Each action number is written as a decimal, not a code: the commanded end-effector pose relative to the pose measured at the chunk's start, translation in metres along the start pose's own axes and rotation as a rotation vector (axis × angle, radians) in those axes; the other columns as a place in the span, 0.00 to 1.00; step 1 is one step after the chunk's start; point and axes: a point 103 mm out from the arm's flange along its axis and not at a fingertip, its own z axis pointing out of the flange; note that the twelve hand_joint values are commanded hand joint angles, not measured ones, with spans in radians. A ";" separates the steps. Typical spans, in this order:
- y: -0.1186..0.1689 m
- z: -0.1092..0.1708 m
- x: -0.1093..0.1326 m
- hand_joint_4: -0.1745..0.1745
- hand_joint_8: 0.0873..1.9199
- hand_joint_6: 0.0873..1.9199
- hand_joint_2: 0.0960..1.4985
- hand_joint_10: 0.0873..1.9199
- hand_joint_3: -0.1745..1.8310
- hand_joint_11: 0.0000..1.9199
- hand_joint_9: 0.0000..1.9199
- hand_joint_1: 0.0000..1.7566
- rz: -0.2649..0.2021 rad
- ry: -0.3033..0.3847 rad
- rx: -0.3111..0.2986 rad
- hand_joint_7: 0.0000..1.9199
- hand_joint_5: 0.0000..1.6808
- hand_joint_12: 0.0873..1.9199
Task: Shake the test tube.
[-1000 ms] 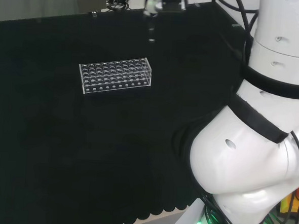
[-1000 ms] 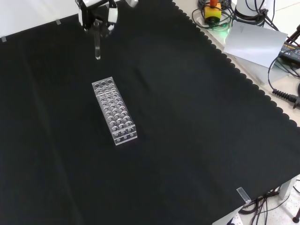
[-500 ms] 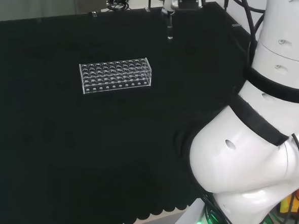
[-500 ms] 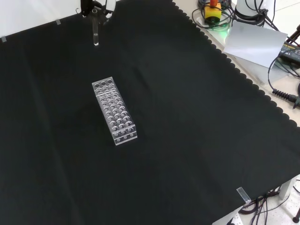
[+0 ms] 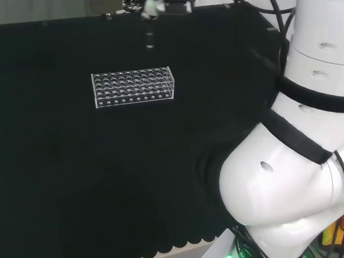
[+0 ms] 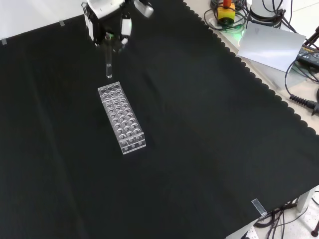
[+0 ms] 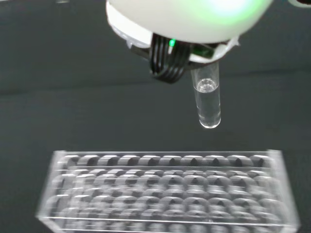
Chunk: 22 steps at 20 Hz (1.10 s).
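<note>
Swung back across the table toward the clear rack (image 6: 122, 118) from the far edge, with fingers (image 6: 125, 27) curled round the test tube (image 6: 108, 62), hanging upright just above the rack's far end, so judged mid-shake and the shaking under way, not finished.

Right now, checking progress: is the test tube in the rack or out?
Out: the hand holds the test tube upright above the rack.

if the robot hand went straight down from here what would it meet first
Probably the far end of the rack; the test tube held by the robot hand would touch first, though depth is unclear.
</note>
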 end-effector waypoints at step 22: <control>-0.023 0.013 -0.059 0.00 0.30 0.30 0.33 0.30 0.49 0.64 0.84 0.76 0.107 -0.014 0.045 0.71 0.78 0.43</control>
